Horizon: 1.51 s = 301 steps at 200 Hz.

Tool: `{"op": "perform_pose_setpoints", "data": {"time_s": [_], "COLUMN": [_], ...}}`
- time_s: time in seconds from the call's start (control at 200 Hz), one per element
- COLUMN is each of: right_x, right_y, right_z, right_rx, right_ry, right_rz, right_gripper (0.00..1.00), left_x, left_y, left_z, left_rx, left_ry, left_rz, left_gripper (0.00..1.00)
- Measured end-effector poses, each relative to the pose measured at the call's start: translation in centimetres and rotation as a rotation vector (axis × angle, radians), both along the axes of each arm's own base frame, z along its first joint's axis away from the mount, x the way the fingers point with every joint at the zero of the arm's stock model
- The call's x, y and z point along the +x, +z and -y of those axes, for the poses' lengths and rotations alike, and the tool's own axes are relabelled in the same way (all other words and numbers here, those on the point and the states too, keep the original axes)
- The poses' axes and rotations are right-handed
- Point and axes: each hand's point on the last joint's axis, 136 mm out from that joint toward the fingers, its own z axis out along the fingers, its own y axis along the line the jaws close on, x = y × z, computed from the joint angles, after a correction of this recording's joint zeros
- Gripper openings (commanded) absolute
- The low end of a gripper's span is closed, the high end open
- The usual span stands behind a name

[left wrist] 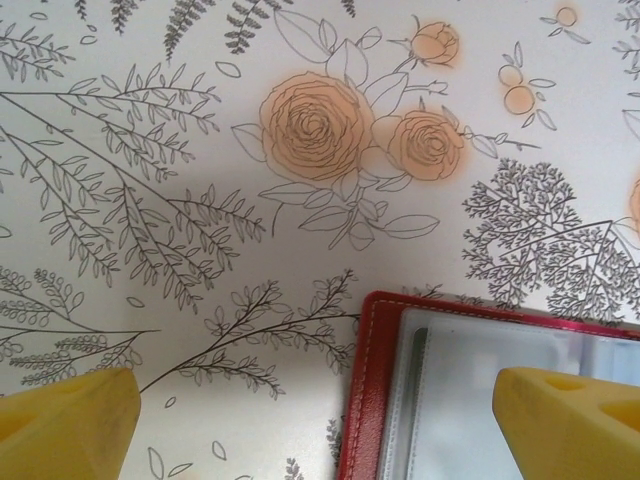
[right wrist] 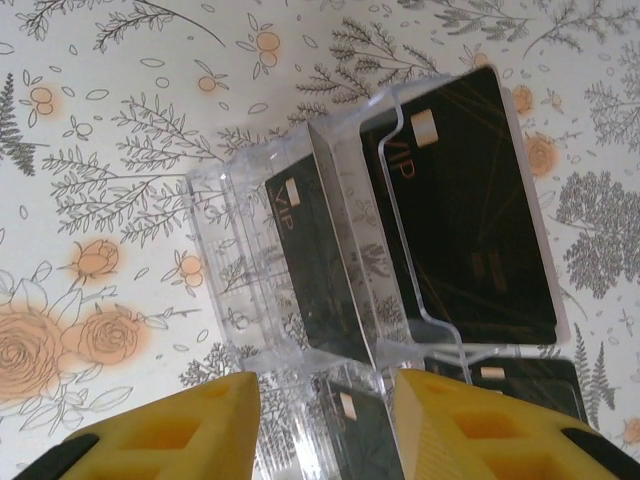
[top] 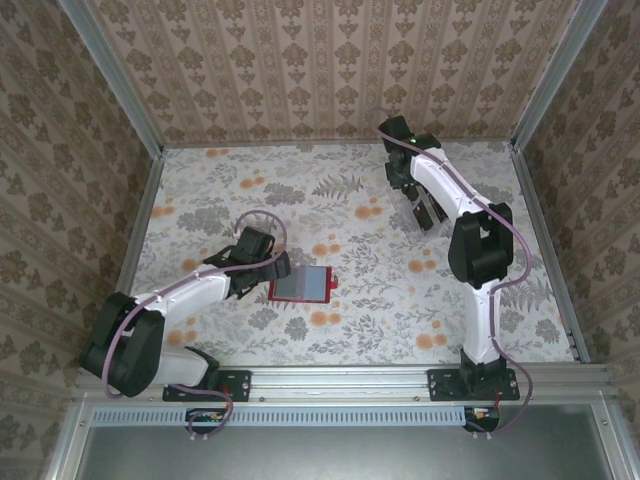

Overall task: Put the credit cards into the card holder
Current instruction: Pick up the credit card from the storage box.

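Black credit cards [right wrist: 470, 200] in tray [right wrist: 225, 250]; red card holder [top: 300, 285] unfolded

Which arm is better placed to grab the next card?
Right. The right gripper hangs over the clear tray, fingers either side of a credit card. The left gripper is open over the card holder, far from the tray.
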Motion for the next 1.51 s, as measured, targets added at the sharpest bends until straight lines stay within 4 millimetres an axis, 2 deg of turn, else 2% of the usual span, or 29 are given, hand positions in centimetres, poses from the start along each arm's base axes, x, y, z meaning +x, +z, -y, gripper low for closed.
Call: {"op": "perform_pose_setpoints", "data": {"time_s": [0.105,0.33,0.57,1.04,1.505], "right_x": [1.1,1.9,1.8,2.4,2.7], "right_y": [-0.2,-1.7,-2.9,-3.7,-3.2], "right_z": [0.0,1.0,1.7,1.6,1.6], "right_rx": [-0.006,-0.028,-0.044,-0.052,-0.069], "right_ry": [0.005,0.000,0.001,0.013,0.049], "right_rz": [0.003,-0.030,-0.067,-0.083,-0.083], "right_gripper": [0.39,0.36,0.30,0.13,0.01], "left_x": [-0.1,-0.1,-0.1,0.0,-0.1], "left_y": [0.0,0.1,0.1,0.1,0.1], "left_z": [-0.2,-0.4,-0.4,-0.5,-0.3], "left_rx": [-0.003,-0.007,-0.008,-0.012,-0.022], "left_ry": [0.002,0.009,0.009,0.011,0.004], "left_rz": [-0.006,-0.009,-0.009,-0.011,-0.015], "left_gripper": [1.00,1.00,1.00,1.00,1.00]}}
